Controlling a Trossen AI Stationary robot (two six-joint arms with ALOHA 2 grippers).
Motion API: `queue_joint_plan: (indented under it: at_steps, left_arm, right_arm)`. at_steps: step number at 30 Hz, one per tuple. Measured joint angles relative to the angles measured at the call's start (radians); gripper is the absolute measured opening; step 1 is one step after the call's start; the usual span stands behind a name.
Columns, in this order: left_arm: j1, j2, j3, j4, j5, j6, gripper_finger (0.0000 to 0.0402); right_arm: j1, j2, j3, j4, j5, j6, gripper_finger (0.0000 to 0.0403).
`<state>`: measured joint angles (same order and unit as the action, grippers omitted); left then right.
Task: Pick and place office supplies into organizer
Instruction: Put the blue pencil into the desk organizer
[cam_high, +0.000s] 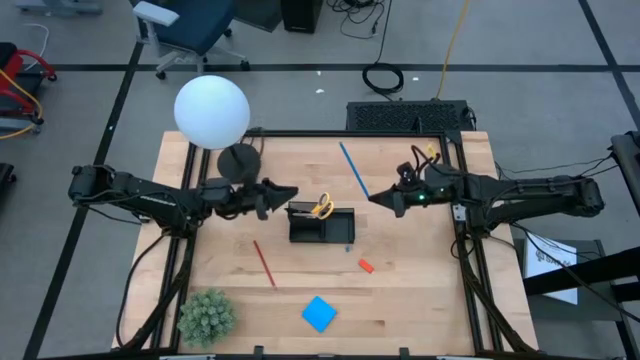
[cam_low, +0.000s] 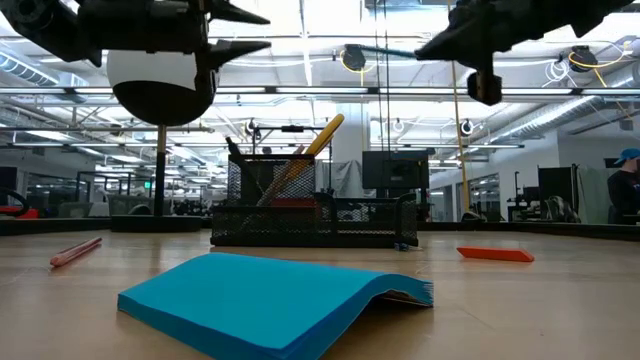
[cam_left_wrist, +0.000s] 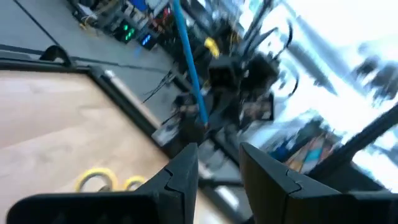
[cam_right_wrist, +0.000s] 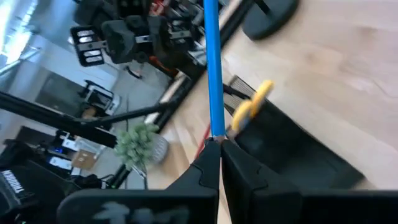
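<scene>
Left gripper (cam_high: 290, 192) hangs above the table just left of the organizer (cam_high: 322, 226), fingers parted, nothing between them. Organizer sits mid-table; yellow-handled scissors (cam_high: 322, 207) stand in its tall compartment. Right gripper (cam_high: 373, 197) hovers right of the organizer, fingers pinched on the end of a blue pen (cam_high: 353, 169), held in the air.

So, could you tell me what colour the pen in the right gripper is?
Blue pen; clearest in the right wrist view.
</scene>
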<state>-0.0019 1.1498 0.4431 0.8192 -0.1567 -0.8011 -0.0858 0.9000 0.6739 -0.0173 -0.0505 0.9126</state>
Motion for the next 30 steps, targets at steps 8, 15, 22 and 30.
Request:
queue_joint_plan:
  at_steps: [8,15,22,30]
  left_arm:
    - [0.017,0.0,0.019,0.15,-0.088,-0.046,0.0113]
    - [0.056,0.04,0.116,0.115,-0.038,-0.036,0.0114]
    - [0.091,0.123,0.218,0.067,0.033,-0.042,0.0114]
    - [0.119,0.226,0.303,0.059,0.098,-0.053,0.0166]
  right_arm:
    - [-0.001,0.037,0.0,0.145,0.0,-0.053,0.0]
    - [-0.001,0.117,0.0,0.335,-0.009,-0.088,0.0]
    - [0.0,0.178,0.0,0.462,-0.032,-0.075,0.0]
    - [0.002,0.185,0.0,0.515,-0.032,-0.068,0.0]
